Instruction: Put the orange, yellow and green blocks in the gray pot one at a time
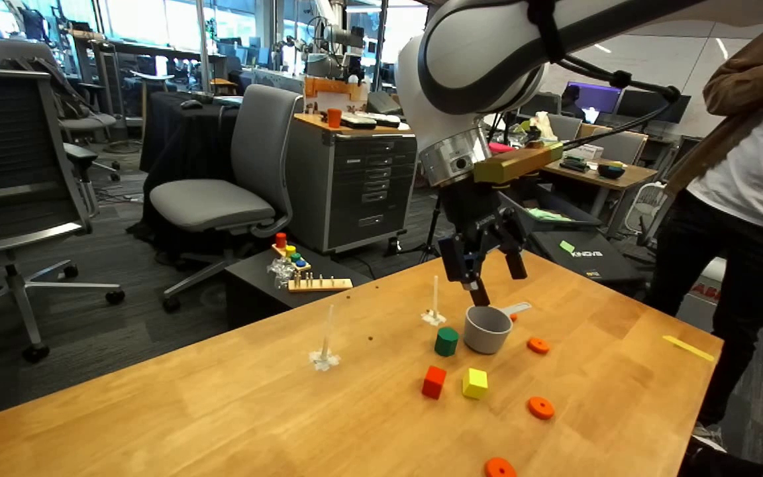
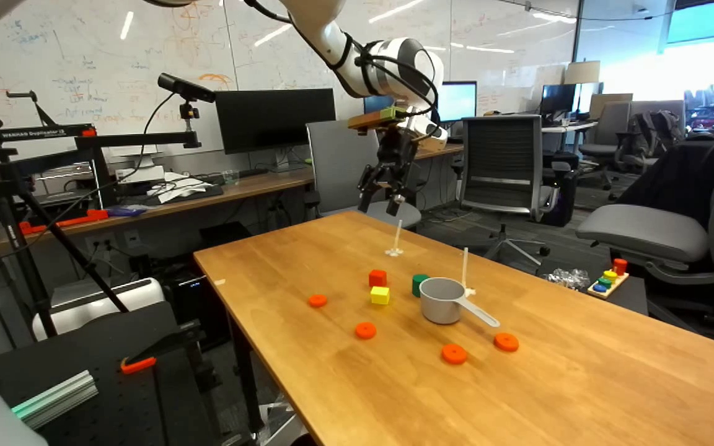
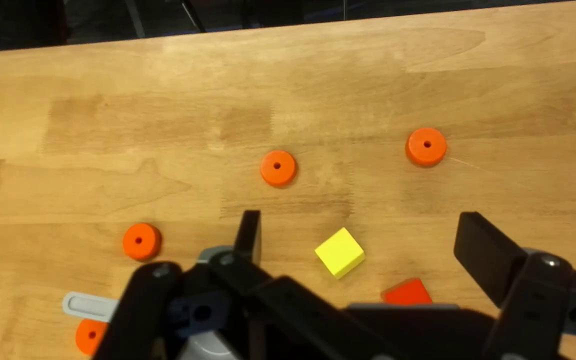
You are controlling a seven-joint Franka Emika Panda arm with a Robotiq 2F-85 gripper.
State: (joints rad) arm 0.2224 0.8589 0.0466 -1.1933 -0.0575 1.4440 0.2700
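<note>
Nothing was potted, all three left: in my first exterior view, outside the round gray handled pot [image 1: 486, 339] sat the green block [image 1: 446, 342] at its nine o'clock, red-orange cube [image 1: 434, 382] at seven, yellow cube [image 1: 475, 383] at six. The end effector [image 3: 359, 220] gaped, empty.

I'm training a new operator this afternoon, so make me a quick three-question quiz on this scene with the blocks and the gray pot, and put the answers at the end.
1. How many orange discs lie on the table?
2. True or false: the gripper is open and holds nothing.
3. Which colored block stands nearest the gray pot?

Key:
1. Four.
2. True.
3. The green block.
</note>
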